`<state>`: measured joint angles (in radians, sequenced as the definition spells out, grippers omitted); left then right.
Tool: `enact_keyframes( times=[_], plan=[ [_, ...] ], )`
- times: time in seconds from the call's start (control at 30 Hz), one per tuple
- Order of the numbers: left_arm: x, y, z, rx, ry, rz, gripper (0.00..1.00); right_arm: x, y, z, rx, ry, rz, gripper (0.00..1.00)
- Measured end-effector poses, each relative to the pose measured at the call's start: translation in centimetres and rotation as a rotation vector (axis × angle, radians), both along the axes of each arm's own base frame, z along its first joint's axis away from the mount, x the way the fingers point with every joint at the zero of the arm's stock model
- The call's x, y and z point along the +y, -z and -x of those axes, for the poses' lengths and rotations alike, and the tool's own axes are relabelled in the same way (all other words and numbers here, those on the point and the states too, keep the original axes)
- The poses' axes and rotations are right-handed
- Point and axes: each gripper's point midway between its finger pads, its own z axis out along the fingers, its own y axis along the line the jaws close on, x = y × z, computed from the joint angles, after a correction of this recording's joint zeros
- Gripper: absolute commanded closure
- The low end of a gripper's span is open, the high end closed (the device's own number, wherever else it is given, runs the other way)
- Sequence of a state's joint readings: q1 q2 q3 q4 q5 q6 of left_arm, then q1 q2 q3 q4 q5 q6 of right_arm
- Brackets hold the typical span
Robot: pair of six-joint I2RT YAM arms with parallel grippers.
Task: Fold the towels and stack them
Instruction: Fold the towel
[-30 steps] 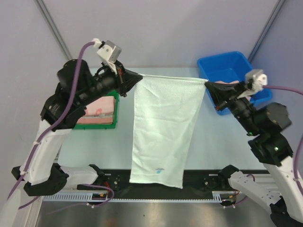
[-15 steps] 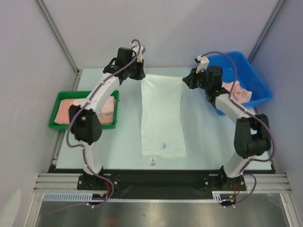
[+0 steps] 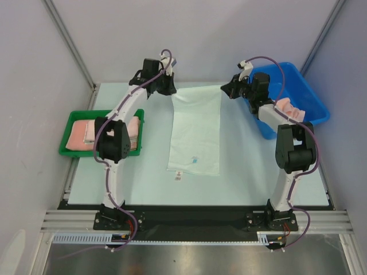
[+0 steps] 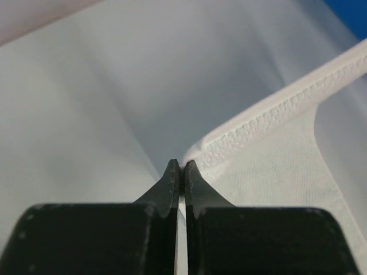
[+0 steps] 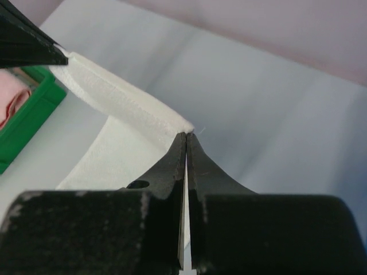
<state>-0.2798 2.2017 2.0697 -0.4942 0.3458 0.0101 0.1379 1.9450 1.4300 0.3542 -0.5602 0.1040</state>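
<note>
A white towel (image 3: 195, 132) lies with only its near part on the table, its far end held up and its small tag (image 3: 178, 176) at the near edge. My left gripper (image 3: 172, 91) is shut on the far left corner, and the hem (image 4: 269, 114) runs off to the right from the pinched tips (image 4: 181, 166). The far right corner (image 5: 132, 117) is pinched in my right gripper (image 3: 225, 89), whose tips (image 5: 184, 137) are shut. Both arms are stretched far forward. Folded salmon-pink towels (image 3: 103, 133) lie in the green tray (image 3: 66, 150). Another pink towel (image 3: 289, 109) sits in the blue bin (image 3: 298, 77).
The green tray stands at the left of the table and shows in the right wrist view too (image 5: 28, 112). The blue bin stands at the back right, close beside my right arm. The enclosure's back wall is just beyond both grippers.
The towel hung between raised grippers a second ago. Both arms have since reached to the back and laid only its near part down, drawing it a little farther back in the last half second.
</note>
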Motion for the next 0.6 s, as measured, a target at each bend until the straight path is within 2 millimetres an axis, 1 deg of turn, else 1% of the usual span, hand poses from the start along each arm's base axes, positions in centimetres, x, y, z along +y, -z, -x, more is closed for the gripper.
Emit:
enact_keyframes(
  times=[0.03, 0.1, 0.2, 0.33, 0.4, 0.5, 0.6],
  plan=[
    [0.1, 0.3, 0.6, 0.011, 0.006, -0.003, 1.00, 0.0, 0.4, 0.4, 0.012, -0.001, 0.000, 1.00],
    [0.3, 0.9, 2.2, 0.037, 0.020, -0.007, 1.00, 0.0, 1.7, 2.0, 0.062, -0.004, -0.001, 1.00],
    [0.6, 1.2, 5.3, 0.071, 0.039, -0.011, 1.00, 0.1, 3.4, 5.3, 0.138, -0.008, 0.006, 1.00],
    [0.5, 0.8, 9.4, 0.085, 0.062, 0.023, 1.00, 0.1, 4.2, 10.1, 0.177, -0.009, 0.012, 1.00],
    [0.5, 1.0, 10.8, 0.091, 0.066, 0.031, 1.00, 0.1, 4.3, 11.5, 0.187, -0.007, 0.009, 1.00],
    [0.6, 2.1, 13.3, 0.127, 0.066, 0.035, 1.00, 0.1, 5.2, 13.5, 0.223, -0.001, 0.005, 1.00],
    [0.6, 3.4, 15.6, 0.169, 0.072, 0.038, 1.00, 0.0, 6.7, 15.9, 0.283, 0.003, 0.001, 1.00]
  ],
)
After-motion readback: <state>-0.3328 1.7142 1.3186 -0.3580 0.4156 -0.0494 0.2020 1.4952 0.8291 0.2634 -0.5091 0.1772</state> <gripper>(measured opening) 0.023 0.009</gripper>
